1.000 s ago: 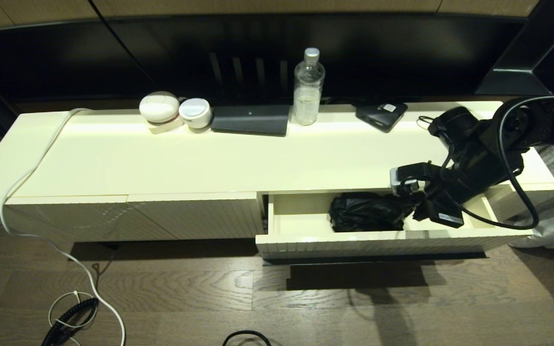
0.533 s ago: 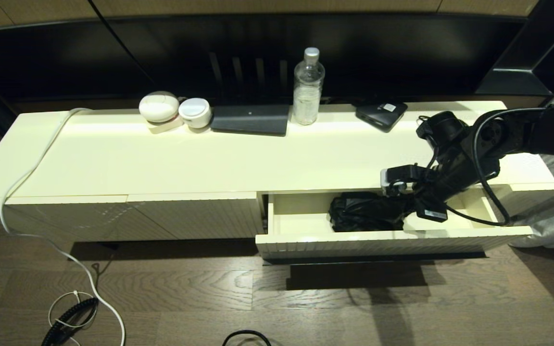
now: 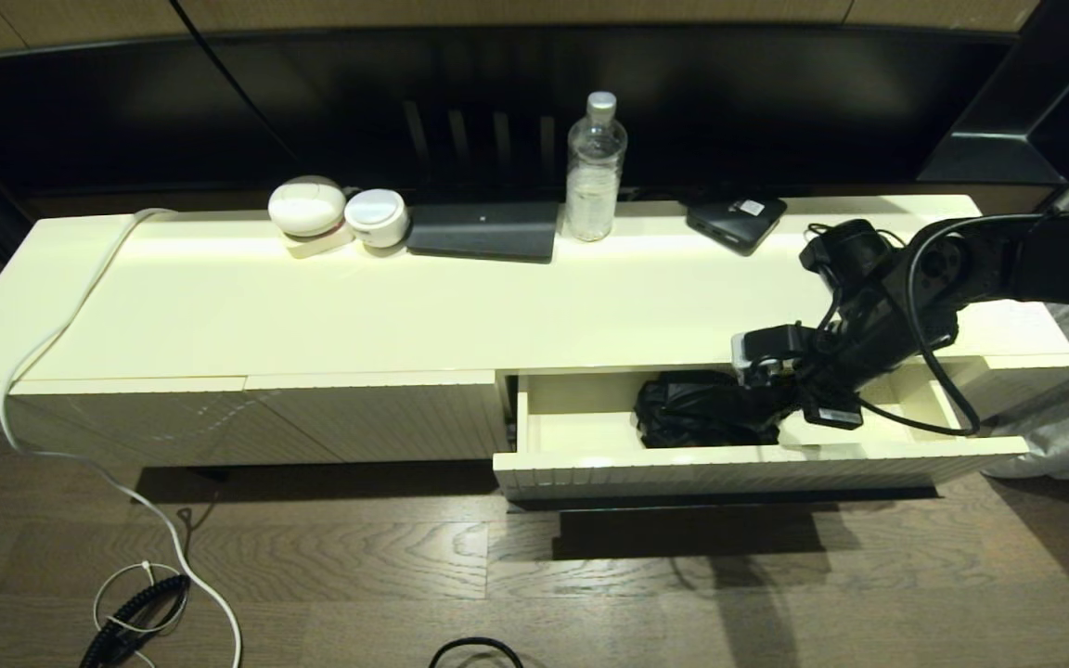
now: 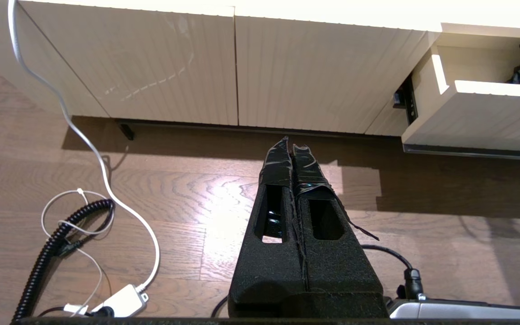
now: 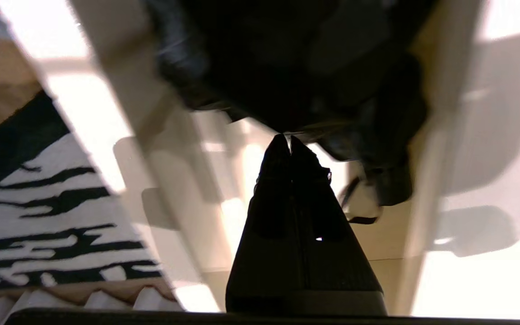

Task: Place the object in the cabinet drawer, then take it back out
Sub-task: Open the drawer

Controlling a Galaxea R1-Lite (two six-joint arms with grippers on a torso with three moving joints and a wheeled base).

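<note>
The cabinet drawer (image 3: 683,473) stands pulled open at the right of the cabinet. The black umbrella (image 3: 697,408) lies inside it as a wrinkled bundle. My right gripper (image 3: 780,401) reaches down into the drawer at the umbrella's right end. In the right wrist view this gripper (image 5: 290,137) is shut, its tips touching the edge of the umbrella (image 5: 296,67) fabric; the handle and wrist loop (image 5: 388,185) lie beside it. Whether fabric is pinched I cannot tell. My left gripper (image 4: 290,141) hangs shut and empty over the floor, left of the drawer (image 4: 490,122).
On the cabinet top (image 3: 405,306) at the back stand a water bottle (image 3: 596,167), a flat black box with a white sticker (image 3: 737,223), a dark flat device (image 3: 483,232) and two white round things (image 3: 307,206). A white cable (image 3: 61,325) trails to the floor.
My right arm has lowered and shifted a little left, bringing the gripper closer against the umbrella's right end. The umbrella and drawer have stayed put.
</note>
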